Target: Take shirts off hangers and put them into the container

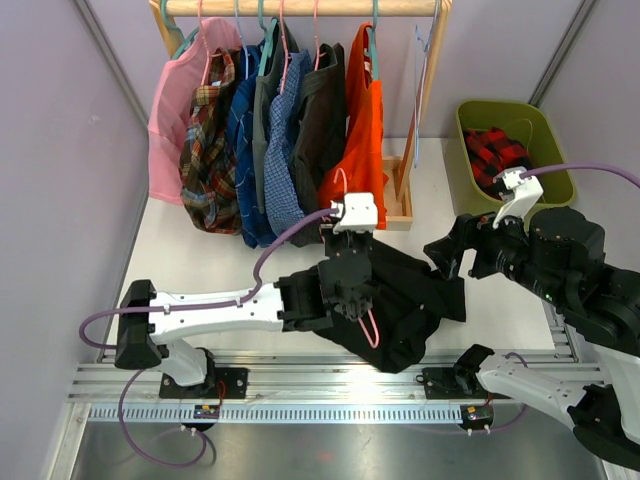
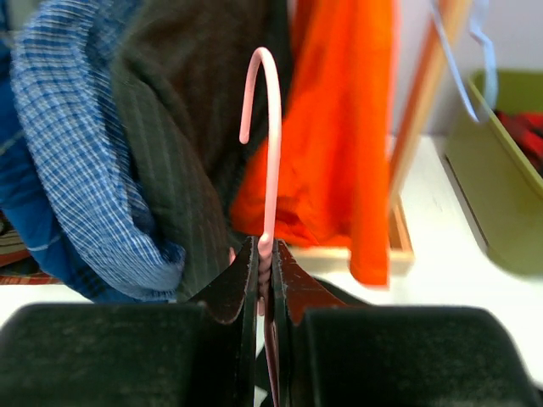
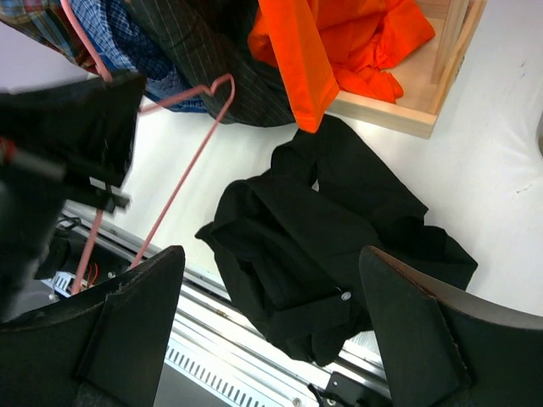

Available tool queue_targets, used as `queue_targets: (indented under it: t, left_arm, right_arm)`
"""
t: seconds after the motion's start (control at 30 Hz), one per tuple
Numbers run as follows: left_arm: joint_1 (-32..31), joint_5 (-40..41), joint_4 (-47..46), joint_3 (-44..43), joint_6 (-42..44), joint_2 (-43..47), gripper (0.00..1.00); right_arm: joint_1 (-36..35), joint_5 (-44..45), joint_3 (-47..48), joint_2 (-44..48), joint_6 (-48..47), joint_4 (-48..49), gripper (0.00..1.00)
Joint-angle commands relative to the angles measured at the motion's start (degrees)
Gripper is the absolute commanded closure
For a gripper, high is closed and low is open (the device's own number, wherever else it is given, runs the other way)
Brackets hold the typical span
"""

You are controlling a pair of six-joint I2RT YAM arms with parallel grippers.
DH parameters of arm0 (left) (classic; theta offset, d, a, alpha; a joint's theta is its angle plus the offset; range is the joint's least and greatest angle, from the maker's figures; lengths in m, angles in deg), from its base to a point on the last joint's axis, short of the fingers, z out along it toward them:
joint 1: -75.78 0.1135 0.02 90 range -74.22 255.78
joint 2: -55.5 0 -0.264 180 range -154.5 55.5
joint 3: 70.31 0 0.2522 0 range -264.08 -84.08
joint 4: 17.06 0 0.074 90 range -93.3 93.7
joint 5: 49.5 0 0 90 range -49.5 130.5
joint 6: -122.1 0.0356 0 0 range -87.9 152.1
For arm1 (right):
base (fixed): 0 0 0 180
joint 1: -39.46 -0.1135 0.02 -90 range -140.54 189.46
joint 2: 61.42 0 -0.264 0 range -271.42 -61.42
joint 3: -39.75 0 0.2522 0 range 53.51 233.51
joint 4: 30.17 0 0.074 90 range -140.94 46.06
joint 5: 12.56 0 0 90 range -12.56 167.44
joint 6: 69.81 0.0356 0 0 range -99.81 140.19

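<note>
- Shirt removal at the hand-over point: black shirt [image 3: 322,229] off its hanger and heaped on the tabletop [image 1: 200,260] near the front edge, between the two arms, not yet in the container [image 1: 463,150].
- Left hand [image 2: 265,250] pinched together on the neck of the pink hanger [image 2: 276,144], just below the hook, with the hook upright and facing the rack. Held that way, probably, to keep the bare wire clear of the cloth and of the other arm.
- Right hand [image 3: 270,254] spread wide with nothing in it, hovering above the black shirt, the heap framed between its fingers. Placed so, most likely, for a downward grab.
- Olive-green container at the far right of the tabletop, well apart from the heap, with a red-and-black plaid shirt [image 1: 497,152] already inside. Nearer the right arm than the left, hence the likely split of work.
- On the wooden rail [image 1: 300,7], hung side by side: pink shirt [image 1: 170,110], brown-red plaid shirt [image 1: 207,160], dark blue shirt, grey shirt, blue checked shirt [image 1: 283,150], dark grey shirt [image 1: 318,120], orange shirt [image 1: 360,150]. Empty pale blue hanger [image 1: 420,90] at the rail's right end.
- Lower loop of the pink hanger overlapping the black shirt's outline from above; touching or not, impossible to tell. Some risk of a snag if lifted together.
</note>
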Motion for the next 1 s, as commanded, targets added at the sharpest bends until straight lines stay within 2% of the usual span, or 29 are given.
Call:
queue_targets:
  t: [0.0,0.03,0.07,0.1,0.13,0.17,0.2,0.27,0.33,0.53,0.77,0.97]
  left_arm:
    - [2.9,6.8,-8.0,-3.0,-0.8,1.2,1.0]
    - [3.4,5.5,-4.2,-6.5,-4.0,0.9,1.0]
    - [4.0,3.7,11.5,-9.2,-9.9,-0.1,1.0]
    - [6.3,-2.0,23.3,-13.4,-27.6,-0.7,1.0]
    - [8.0,-6.1,33.3,-16.8,-35.8,-1.8,1.0]
    - [9.7,-9.9,39.8,-19.4,-39.9,-2.6,1.0]
    - [11.5,-13.5,39.4,-19.0,-41.3,-3.5,1.0]
    - [11.4,-14.2,34.3,-17.2,-39.5,-3.4,1.0]
    - [12.0,-18.3,32.8,-15.9,-40.1,-3.7,1.0]
    - [13.5,-26.2,36.9,-23.1,-43.0,-11.1,1.0]
    - [14.0,-28.5,36.8,-24.7,-44.2,-13.1,1.0]
    - [16.2,-28.9,37.8,-28.5,-44.0,-15.1,1.0]
  right_arm:
    - [0.0,-1.4,0.8,0.8,-0.6,-1.2,0.1]
    - [0.0,-1.6,0.6,0.8,-0.7,-1.3,0.1]
    - [0.0,-2.2,0.6,1.1,-0.7,-1.3,0.1]
    - [0.1,-2.6,0.2,1.0,-0.6,-1.3,0.1]
    - [0.1,-3.1,0.1,1.1,-0.6,-1.2,0.1]
    - [0.1,-3.8,0.0,1.3,-0.8,-1.1,0.1]
    - [0.1,-4.3,-0.2,1.4,-0.6,-1.0,0.11]
    - [0.1,-5.0,-0.5,2.0,-0.5,-0.9,0.12]
    - [0.0,-5.9,-1.3,2.3,-0.6,-0.7,0.12]
    - [0.1,-8.6,-0.7,3.6,-0.7,0.1,0.12]
    - [0.1,-16.7,-0.8,3.8,-0.6,0.4,0.14]
    - [0.0,-17.8,-2.7,4.4,-0.4,-0.2,0.15]
